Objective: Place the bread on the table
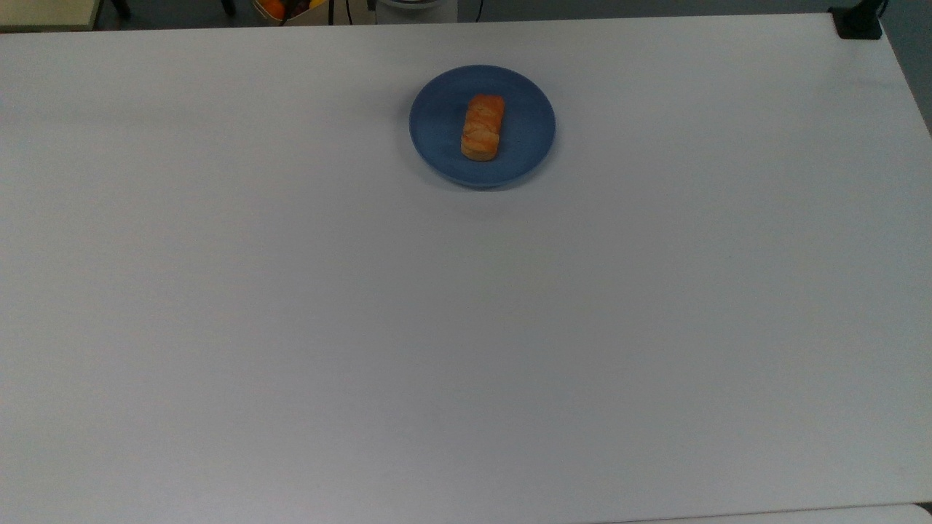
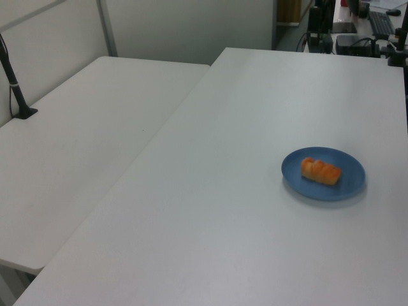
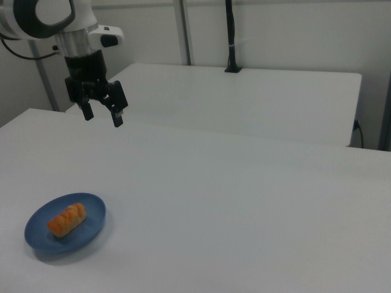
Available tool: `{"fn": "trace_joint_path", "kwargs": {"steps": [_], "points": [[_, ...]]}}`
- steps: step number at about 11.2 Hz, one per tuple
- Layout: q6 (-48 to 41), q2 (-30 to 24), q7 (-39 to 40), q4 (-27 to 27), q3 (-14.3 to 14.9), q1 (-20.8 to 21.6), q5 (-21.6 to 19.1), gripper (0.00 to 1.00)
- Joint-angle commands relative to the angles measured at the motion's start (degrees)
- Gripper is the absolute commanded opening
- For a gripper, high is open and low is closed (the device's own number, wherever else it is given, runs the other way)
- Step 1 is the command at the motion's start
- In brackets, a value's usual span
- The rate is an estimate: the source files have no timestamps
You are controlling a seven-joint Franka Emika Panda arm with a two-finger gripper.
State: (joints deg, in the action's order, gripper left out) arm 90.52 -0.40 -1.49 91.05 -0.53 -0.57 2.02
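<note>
From my station, the large white rectangular tabletop (image 1: 466, 327) reads matt and smooth. The round blue plate (image 1: 437, 145), upper centre of the top view, looks dull-glazed. The small golden-orange loaf (image 1: 483, 126) has a ridged, browned crust. Upper left of the right view, the black two-finger gripper (image 3: 102, 116) looks matt, the arm's white casing (image 3: 55, 15) glossy.

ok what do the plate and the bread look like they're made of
The blue plate looks like glazed ceramic or possibly melamine: an even colour with a soft sheen and a thin rim. The bread looks like a baked loaf or a toy replica: golden-orange, with a ridged, browned top.
</note>
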Motion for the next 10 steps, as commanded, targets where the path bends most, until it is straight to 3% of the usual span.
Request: {"fn": "trace_joint_path", "kwargs": {"steps": [1,10], "points": [[-1.0,-0.1,0.6,-0.2,0.2,0.0,-0.8,1.0],[-1.7,-2.6,0.6,-0.3,0.0,0.2,-0.5,1.0]]}}
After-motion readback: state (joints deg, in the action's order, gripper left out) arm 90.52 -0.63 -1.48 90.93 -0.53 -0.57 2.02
